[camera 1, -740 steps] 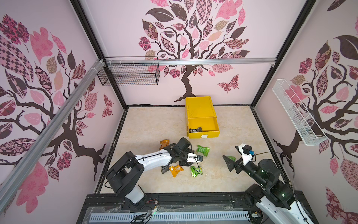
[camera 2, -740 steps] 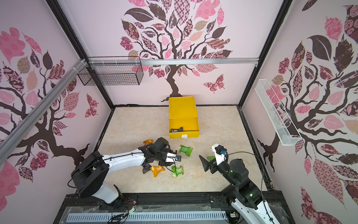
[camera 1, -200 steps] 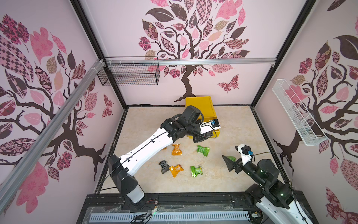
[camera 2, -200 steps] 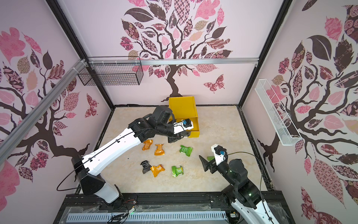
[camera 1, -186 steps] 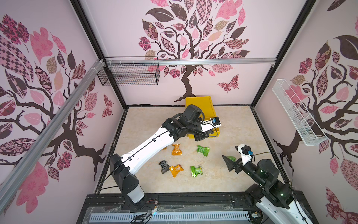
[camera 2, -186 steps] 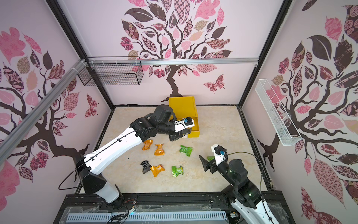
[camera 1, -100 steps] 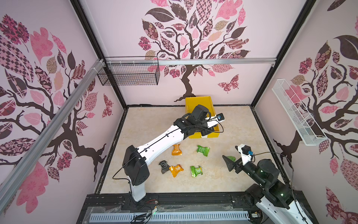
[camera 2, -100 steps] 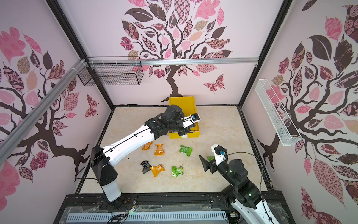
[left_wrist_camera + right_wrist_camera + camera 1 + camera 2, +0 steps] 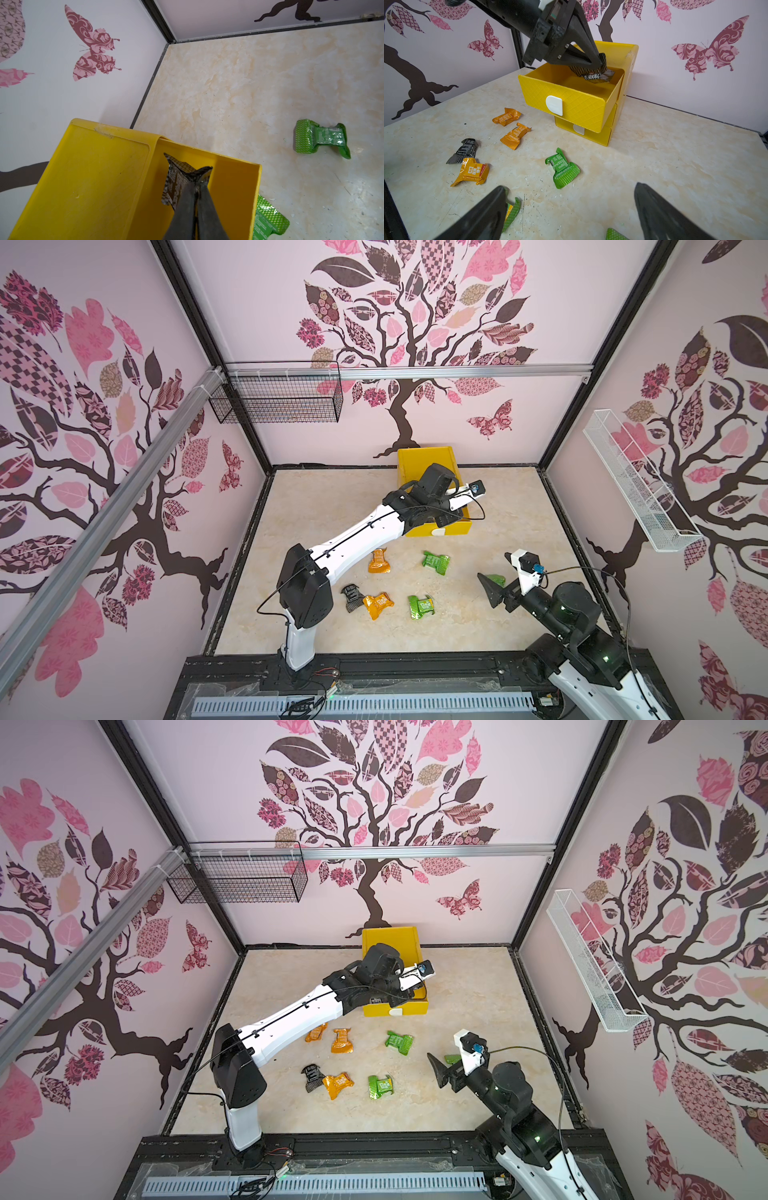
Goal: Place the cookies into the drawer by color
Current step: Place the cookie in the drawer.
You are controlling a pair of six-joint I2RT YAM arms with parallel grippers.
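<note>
The yellow drawer [image 9: 424, 458] chest stands at the back wall with its top drawer [image 9: 571, 101] pulled out. My left gripper [image 9: 199, 180] hangs over that open drawer, shut on a black cookie [image 9: 174, 182], which dangles inside it [image 9: 591, 75]. On the table lie three orange cookies [image 9: 341, 1041] [image 9: 316, 1032] [image 9: 337, 1083], a black one [image 9: 312, 1075] and green ones [image 9: 436, 562] [image 9: 422, 605]. My right gripper [image 9: 569, 186] is open well above the table at the front right, with another green cookie [image 9: 494, 580] under it.
A black wire basket [image 9: 282, 400] hangs on the back-left wall and a white wire basket [image 9: 636, 485] on the right wall. The chest's lower drawers [image 9: 583, 133] are shut. Bare table [image 9: 515, 510] lies to the right of the chest.
My left arm has carried the black cookie from above the loose packets to over the open top drawer and reached further in. The right arm has not moved.
</note>
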